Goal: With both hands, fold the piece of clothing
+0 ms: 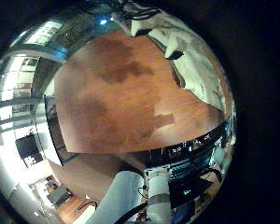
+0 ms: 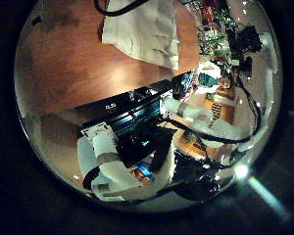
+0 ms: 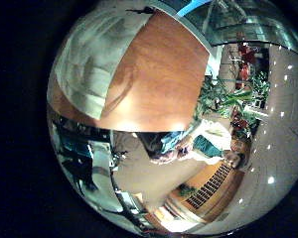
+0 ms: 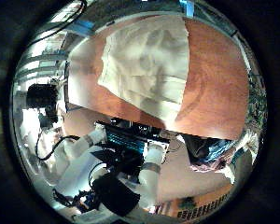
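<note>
The piece of clothing (image 4: 149, 61) lies spread flat on the wooden table (image 4: 219, 79), seen from above in the right thumb side palm view. It also shows in the right little finger side palm view (image 3: 99, 59), the left thumb side palm view (image 2: 147, 34), and at the table's far side in the left little finger side palm view (image 1: 177, 47). My right hand (image 4: 131, 140) is above the table, at the right part of the cloth, its fingers straight and holding nothing. My left hand (image 2: 127, 113) is above bare table beside the cloth, its fingers straight and holding nothing.
Bare table (image 1: 121, 93) lies under the left hand. The table's edge (image 3: 139, 129) runs close below the right hand, with floor beyond. Potted plants (image 3: 228, 99) stand off the table. A bench with equipment (image 2: 235, 44) stands past the table.
</note>
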Tool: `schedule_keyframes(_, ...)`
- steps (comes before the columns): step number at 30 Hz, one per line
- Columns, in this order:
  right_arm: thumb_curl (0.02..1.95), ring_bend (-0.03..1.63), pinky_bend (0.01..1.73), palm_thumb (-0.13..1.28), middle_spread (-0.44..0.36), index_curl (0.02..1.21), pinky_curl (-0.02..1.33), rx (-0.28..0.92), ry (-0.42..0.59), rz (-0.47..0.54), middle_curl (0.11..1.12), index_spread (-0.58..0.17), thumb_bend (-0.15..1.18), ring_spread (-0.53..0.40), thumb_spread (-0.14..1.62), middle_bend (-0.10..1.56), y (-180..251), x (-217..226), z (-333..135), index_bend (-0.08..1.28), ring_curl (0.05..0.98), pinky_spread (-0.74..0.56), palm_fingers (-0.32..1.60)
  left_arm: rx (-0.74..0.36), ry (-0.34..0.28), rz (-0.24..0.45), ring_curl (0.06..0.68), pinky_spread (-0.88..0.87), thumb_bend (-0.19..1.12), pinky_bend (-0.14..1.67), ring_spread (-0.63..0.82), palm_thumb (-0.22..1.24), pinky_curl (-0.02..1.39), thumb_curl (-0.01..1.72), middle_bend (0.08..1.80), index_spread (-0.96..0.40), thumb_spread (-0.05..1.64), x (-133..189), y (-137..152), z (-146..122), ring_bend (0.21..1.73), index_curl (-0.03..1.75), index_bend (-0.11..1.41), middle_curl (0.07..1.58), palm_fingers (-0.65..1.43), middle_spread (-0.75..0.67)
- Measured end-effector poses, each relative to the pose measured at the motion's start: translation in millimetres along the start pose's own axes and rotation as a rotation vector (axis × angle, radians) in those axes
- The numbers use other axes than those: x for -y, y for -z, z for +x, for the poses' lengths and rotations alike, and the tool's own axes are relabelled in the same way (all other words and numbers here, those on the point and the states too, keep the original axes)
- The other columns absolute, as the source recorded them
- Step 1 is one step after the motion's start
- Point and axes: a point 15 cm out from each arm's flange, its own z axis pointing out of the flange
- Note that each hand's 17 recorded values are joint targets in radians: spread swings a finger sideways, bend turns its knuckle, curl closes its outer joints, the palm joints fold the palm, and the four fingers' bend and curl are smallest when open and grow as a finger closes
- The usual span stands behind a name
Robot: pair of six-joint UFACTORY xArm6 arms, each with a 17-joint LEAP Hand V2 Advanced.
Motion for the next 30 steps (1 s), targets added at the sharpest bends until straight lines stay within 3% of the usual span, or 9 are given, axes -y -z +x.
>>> schedule_keyframes(13,0.22,0.46,0.51,0.11,0.018,0.26,0.27,0.011,0.018,-0.041,0.35,-0.34,-0.02,0.161,1.21,0.21,-8.4,-0.8,1.7,0.15,0.234,0.31,0.05,-0.022,-0.012,-0.032,0.206,0.48,-0.01,0.42,0.43,0.15,0.32,0.28,0.19,-0.07,1.12,-1.6,-12.0,6.1,0.67,0.32,0.16,0.32,0.05,0.25)
schedule_keyframes(17,0.22,0.46,0.51,0.11,0.014,0.26,0.27,0.014,0.018,-0.055,0.35,-0.338,-0.02,0.167,1.21,0.21,-12.1,-3.3,0.5,0.15,0.238,0.31,0.05,-0.026,-0.066,-0.061,0.207,0.48,-0.01,0.42,0.43,0.18,0.32,0.29,0.19,-0.07,1.13,-8.2,-29.7,10.1,0.67,0.32,0.16,0.32,0.05,0.24)
schedule_keyframes(30,0.21,0.46,0.5,0.12,0.025,0.26,0.28,0.049,-0.013,-0.126,0.35,-0.323,-0.01,0.174,1.23,0.21,-19.3,-18.6,-6.7,0.15,0.245,0.33,0.06,0.107,-0.304,0.049,0.214,0.47,-0.02,0.43,0.42,0.24,0.32,0.3,0.17,-0.08,1.09,52.7,-64.1,31.3,0.68,0.32,0.16,0.31,0.02,0.23)
